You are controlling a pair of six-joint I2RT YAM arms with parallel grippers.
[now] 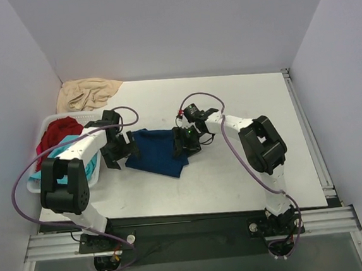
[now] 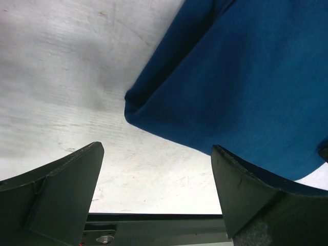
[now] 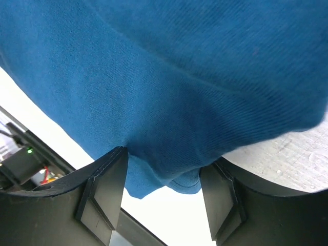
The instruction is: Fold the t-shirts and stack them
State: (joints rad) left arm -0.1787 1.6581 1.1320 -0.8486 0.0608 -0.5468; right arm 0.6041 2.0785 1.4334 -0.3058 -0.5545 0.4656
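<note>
Mid-frame, the left tool point(image 2: 156, 147) gapes empty beside the navy t-shirt point(image 1: 157, 151); the right tool point(image 3: 165, 159) straddles its edge, grip unclear.

A beige cloth point(image 1: 90, 93) lies behind a white basket point(image 1: 95, 170).

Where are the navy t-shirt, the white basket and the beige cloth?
navy t-shirt point(image 1: 157, 151), top view, middle of the fabric
white basket point(image 1: 95, 169), top view, its near right wall
beige cloth point(image 1: 88, 93), top view, middle of the heap
</note>
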